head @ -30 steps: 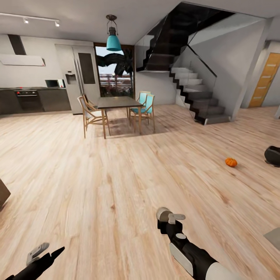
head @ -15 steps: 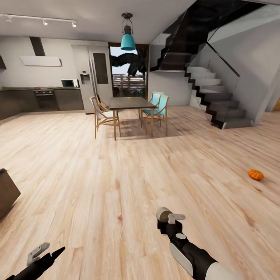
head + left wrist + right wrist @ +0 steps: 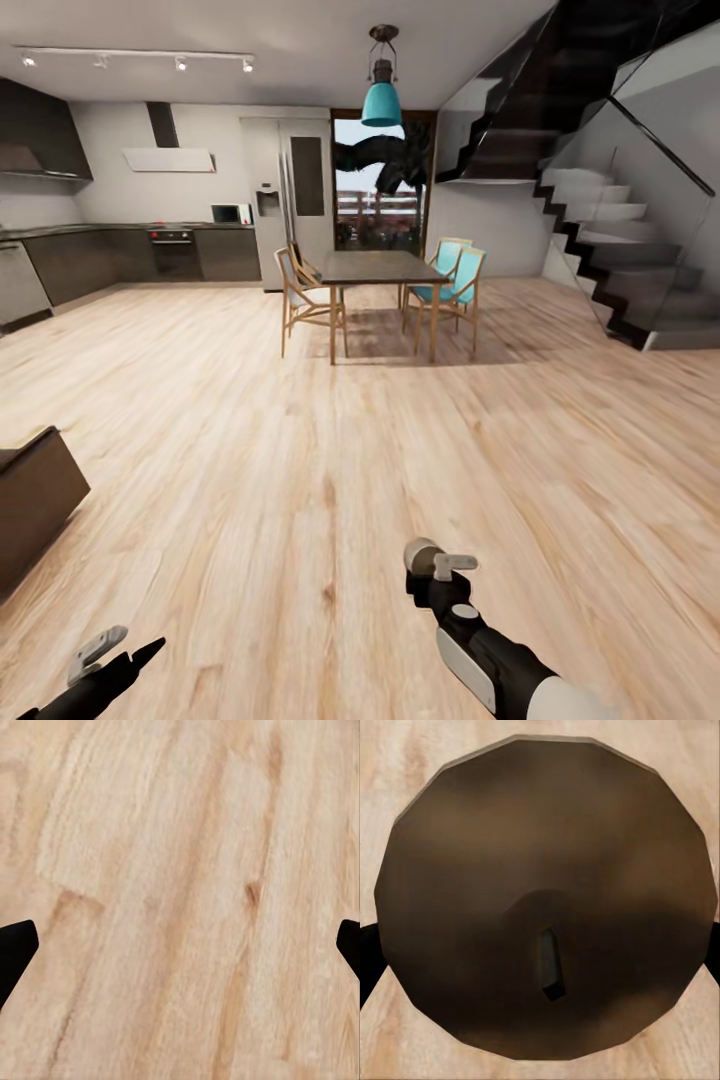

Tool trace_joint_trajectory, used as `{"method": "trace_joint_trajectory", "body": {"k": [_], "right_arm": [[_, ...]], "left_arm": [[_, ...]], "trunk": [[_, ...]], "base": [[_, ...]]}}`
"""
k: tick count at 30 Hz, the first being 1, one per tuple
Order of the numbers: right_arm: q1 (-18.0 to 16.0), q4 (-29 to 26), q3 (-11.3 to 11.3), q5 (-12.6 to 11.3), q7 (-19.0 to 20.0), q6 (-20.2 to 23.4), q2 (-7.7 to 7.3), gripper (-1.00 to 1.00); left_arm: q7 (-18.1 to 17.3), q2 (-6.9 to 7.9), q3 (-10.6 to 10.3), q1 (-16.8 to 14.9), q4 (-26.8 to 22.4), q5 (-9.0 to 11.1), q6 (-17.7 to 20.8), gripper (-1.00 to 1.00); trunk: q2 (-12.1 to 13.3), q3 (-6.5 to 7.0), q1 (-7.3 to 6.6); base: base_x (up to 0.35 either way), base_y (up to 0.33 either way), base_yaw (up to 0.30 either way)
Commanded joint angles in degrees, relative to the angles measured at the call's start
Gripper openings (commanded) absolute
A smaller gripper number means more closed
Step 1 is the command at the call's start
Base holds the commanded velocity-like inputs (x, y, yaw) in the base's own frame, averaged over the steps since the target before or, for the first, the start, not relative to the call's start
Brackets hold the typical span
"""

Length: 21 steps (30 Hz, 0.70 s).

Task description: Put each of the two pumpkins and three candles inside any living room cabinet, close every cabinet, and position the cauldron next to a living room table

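1. Head view: the right tool (image 3: 440,562) holds a candle (image 3: 421,551) low over the wooden floor (image 3: 300,480); the left tool (image 3: 115,655) carries nothing. A dark cabinet (image 3: 35,495) corner sits to the left. By my judgement the robot is in transit and stowing remains undone.
2. Left wrist view: fingertips (image 3: 15,949) spread wide over bare floor.
3. Right wrist view: the tool pinches the candle (image 3: 551,896), wick end facing the camera, long axis along the fingers.

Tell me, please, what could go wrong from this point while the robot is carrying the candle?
The candle sits between the right hand's fingers over bare floor; a loose grip could drop it. The dark cabinet stands close at the robot's left, so turning could clip it.
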Motion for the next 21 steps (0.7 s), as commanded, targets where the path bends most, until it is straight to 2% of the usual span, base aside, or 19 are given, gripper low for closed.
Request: {"method": "trace_joint_trajectory", "body": {"k": [1,9,21], "right_arm": [[-0.1,0.0,0.4,-0.1,-0.5,0.0,-0.02,-1.00],[-0.1,0.2,0.4,-0.1,-0.5,0.0,0.36,-1.00],[-0.1,0.4,0.4,-0.1,-0.4,0.0,0.67,-1.00]], "left_arm": [[-0.2,-0.01,0.2,0.0,0.0,0.5,0.6,1.00],[-0.1,-0.01,0.2,0.0,0.0,0.5,0.5,1.00],[-0.1,-0.01,0.3,0.0,0.0,0.6,0.5,1.00]], "trunk": [[0.0,-0.05,0.02],[0.0,-0.05,0.02],[0.0,-0.05,0.02]], "base": [[0.342,-0.130,0.275],[0.342,-0.116,0.275],[0.343,-0.008,0.275]]}}
